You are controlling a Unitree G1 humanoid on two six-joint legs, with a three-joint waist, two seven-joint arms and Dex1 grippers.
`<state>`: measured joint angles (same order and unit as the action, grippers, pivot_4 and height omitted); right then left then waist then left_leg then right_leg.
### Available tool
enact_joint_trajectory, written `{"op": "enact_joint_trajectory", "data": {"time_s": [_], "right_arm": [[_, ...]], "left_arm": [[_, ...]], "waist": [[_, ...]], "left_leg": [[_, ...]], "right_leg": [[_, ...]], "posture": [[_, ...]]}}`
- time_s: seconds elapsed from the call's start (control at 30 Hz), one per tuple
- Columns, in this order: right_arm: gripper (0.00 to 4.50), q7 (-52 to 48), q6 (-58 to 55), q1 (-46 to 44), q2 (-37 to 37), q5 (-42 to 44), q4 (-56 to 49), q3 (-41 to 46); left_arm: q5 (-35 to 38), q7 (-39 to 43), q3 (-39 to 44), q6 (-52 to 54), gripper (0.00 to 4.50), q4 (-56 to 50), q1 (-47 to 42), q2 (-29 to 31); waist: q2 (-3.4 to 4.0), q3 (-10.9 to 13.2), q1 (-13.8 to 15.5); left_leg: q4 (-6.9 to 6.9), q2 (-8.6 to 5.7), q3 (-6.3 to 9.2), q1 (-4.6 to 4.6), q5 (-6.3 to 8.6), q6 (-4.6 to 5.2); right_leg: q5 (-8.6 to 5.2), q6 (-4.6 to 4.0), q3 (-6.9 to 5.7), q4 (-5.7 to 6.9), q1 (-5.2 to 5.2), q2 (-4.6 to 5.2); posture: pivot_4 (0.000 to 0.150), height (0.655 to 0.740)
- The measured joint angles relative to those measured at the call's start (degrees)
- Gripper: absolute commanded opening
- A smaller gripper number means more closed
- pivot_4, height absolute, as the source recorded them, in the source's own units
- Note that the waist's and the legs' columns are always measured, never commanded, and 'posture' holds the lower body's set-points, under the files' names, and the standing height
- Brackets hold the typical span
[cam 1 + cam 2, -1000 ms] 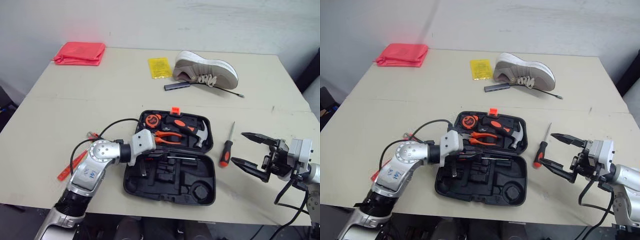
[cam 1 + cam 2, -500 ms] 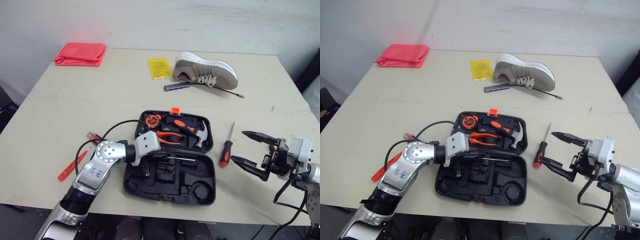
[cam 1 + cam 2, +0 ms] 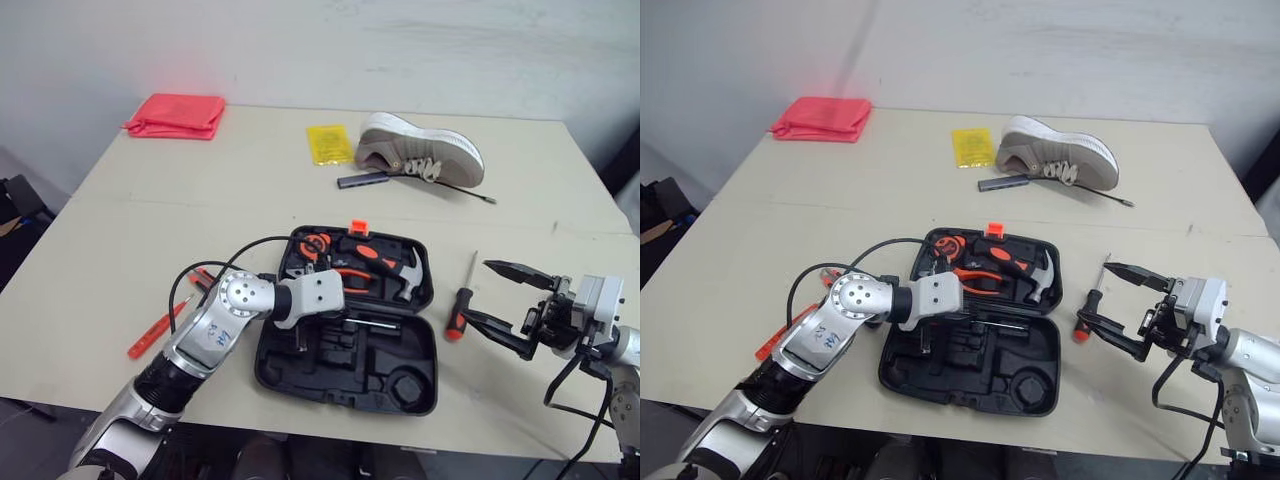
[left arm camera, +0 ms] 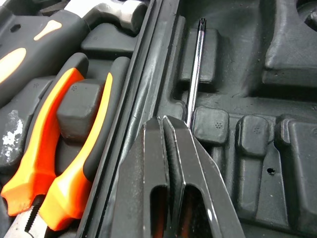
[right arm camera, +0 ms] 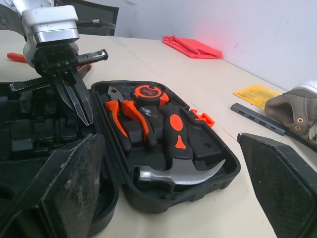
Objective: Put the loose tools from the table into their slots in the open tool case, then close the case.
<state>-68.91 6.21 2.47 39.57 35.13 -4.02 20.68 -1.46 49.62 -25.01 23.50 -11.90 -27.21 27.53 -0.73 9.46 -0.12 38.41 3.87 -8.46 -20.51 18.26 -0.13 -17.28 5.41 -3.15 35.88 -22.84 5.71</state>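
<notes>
Our left hand (image 4: 164, 126) sits pinched shut inside the tool case (image 3: 380, 368); our right hand (image 3: 477, 289) gapes wide, empty, beside the red-handled screwdriver (image 3: 456, 324).

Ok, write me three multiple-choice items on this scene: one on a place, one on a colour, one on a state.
1. Where does the screwdriver nearest the right claw lie?
A) inside the tool case
B) on the table, right of the case
C) held off the table

2. What colour are the grips of the pliers?
A) blue
B) green
C) orange

3. How is the right claw?
A) open, empty
B) shut, empty
C) shut on the screwdriver

Answers: 1 B, it rests on bare table beside the case's right edge; 2 C, orange grips show in the case's far half; 3 A, its fingers stand wide apart, gripping nothing.
</notes>
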Motion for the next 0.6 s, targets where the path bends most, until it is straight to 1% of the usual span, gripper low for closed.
{"op": "enact_joint_trajectory", "data": {"time_s": [0.07, 0.17, 0.2, 0.23, 0.27, 0.3, 0.37, 0.47, 0.53, 0.6], "right_arm": [[4.5, 0.5, 0.0, 0.2, 0.0, 0.0, 0.1, 0.1], [4.5, 1.3, 0.1, 1.3, 0.0, 0.0, 2.1, 2.3], [4.5, 1.6, 0.2, 1.9, 0.0, 0.0, 3.1, 3.5], [4.5, 1.7, 0.4, 2.4, 0.0, 0.0, 3.7, 4.4], [4.5, 1.7, 1.2, 3.0, 0.0, 0.0, 4.9, 5.6], [4.5, 1.7, 1.6, 3.8, 0.1, -0.1, 6.1, 6.9], [4.5, 1.6, 3.9, 6.5, 0.5, -0.9, 10.3, 10.5], [4.5, 2.1, 8.0, 11.7, 1.3, -2.6, 19.2, 16.7], [4.5, 2.4, 11.4, 14.3, 1.4, -3.6, 24.1, 20.3], [4.5, 2.9, 13.6, 16.4, 1.4, -3.8, 26.8, 22.7]], "left_arm": [[1.8, 0.1, 2.1, -3.6, 0.07, 0.8, 1.8, -0.4], [6.8, 2.6, 6.3, -11.2, 0.07, 0.9, 5.7, -0.3], [9.1, 3.3, 9.1, -13.8, 0.3, 0.4, 6.4, 0.2], [10.4, 3.5, 11.2, -14.9, 0.57, 0.1, 6.6, 0.4], [13.2, 3.7, 15.3, -16.3, 0.82, -0.9, 7.4, 0.9], [15.3, 3.7, 18.5, -17.0, 1.23, -1.5, 7.9, 1.7], [19.3, 4.2, 26.4, -17.0, 2.14, -2.3, 10.9, 5.7], [23.1, 4.8, 40.2, -16.0, 3.53, -0.2, 19.4, 12.2], [24.4, 4.9, 49.0, -16.1, 4.38, 3.2, 25.9, 14.6], [24.6, 4.8, 55.2, -16.6, 4.46, 6.6, 30.4, 15.8]], "waist": [[-0.01, 0.0, 0.0], [-0.02, 0.1, 0.0], [-0.01, 0.2, 0.0], [0.0, 0.2, 0.0], [0.0, 0.2, 0.0], [0.01, 0.2, 0.0], [0.04, 0.2, -0.2], [0.1, 0.3, -0.6], [0.12, 0.3, -1.1], [0.08, 0.3, -1.5]], "left_leg": [[-0.19, 0.01, 0.0, 0.14, 0.03, 0.05], [-0.24, 0.19, 0.01, 0.1, 0.02, 0.02], [-0.24, 0.21, 0.01, 0.1, 0.01, 0.01], [-0.24, 0.21, 0.01, 0.11, 0.01, 0.01], [-0.25, 0.17, 0.01, 0.12, 0.01, 0.01], [-0.26, 0.17, 0.01, 0.13, 0.02, 0.01], [-0.37, 0.06, -0.07, 0.2, 0.04, -0.02], [-0.47, 0.11, -0.08, 0.24, 0.09, -0.09], [-0.48, 0.26, -0.09, 0.24, 0.15, -0.06], [-0.48, 0.38, -0.09, 0.24, 0.2, -0.05]], "right_leg": [[0.0, -0.01, -0.01, -0.09, 0.12, 0.05], [-0.03, -0.05, 0.01, -0.08, 0.06, 0.16], [-0.03, -0.05, 0.0, -0.08, 0.06, 0.16], [-0.03, -0.06, -0.01, -0.06, 0.06, 0.16], [-0.03, -0.06, -0.04, -0.05, 0.06, 0.16], [-0.03, -0.06, -0.06, -0.05, 0.07, 0.16], [-0.04, -0.07, -0.1, -0.07, 0.08, 0.14], [-0.13, -0.18, -0.26, -0.14, 0.06, 0.12], [-0.14, -0.18, -0.27, -0.18, 0.05, 0.13], [-0.14, -0.18, -0.3, -0.22, 0.06, 0.18]], "posture": [[0.15, 0.74], [0.15, 0.74], [0.15, 0.74], [0.15, 0.74], [0.15, 0.74], [0.15, 0.74], [0.15, 0.74], [0.15, 0.74], [0.15, 0.74], [0.15, 0.74]]}}
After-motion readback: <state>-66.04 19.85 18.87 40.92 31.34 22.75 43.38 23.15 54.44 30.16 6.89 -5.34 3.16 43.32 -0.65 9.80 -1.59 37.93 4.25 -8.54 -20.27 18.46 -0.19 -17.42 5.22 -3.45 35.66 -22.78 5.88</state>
